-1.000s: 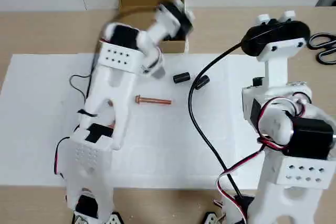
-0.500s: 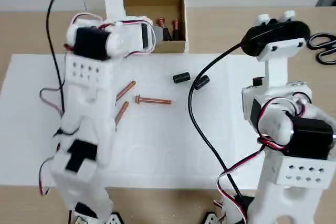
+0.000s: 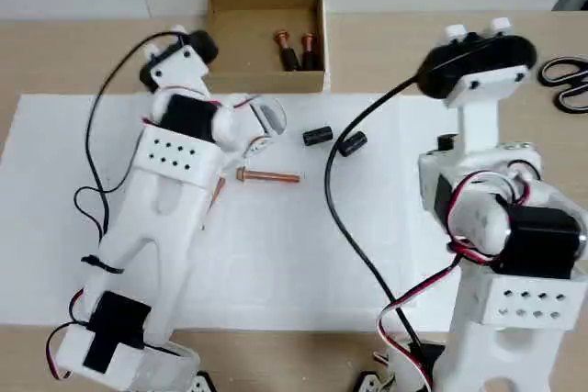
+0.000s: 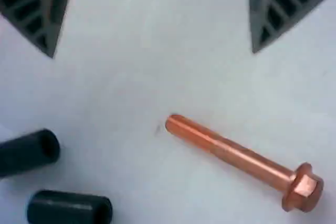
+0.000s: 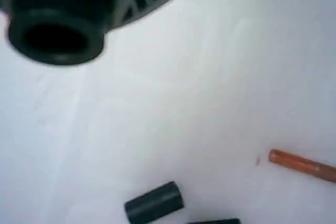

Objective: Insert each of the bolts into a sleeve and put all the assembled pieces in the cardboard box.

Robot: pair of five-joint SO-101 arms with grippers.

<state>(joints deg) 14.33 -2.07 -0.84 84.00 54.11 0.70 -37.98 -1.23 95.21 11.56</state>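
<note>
My left gripper (image 3: 263, 128) hangs open over the white sheet, just beyond a loose copper bolt (image 3: 268, 175). In the left wrist view its grey fingers (image 4: 37, 9) stand wide apart above that bolt (image 4: 244, 163), with nothing between them. Two black sleeves (image 3: 318, 136) (image 3: 352, 144) lie to the bolt's right. A second bolt (image 3: 218, 192) peeks out from under the left arm. The cardboard box (image 3: 231, 8) at the back holds two assembled pieces (image 3: 286, 49). In the right wrist view my right gripper is shut on a black sleeve (image 5: 55, 38), held above the sheet.
A white sheet (image 3: 294, 254) covers the middle of the wooden table. Scissors (image 3: 565, 80) lie at the far right edge. A black cable (image 3: 335, 208) runs from the right arm across the sheet.
The left arm has swung away from the box and come down over the sheet near the loose bolt. The right arm has hardly moved.
</note>
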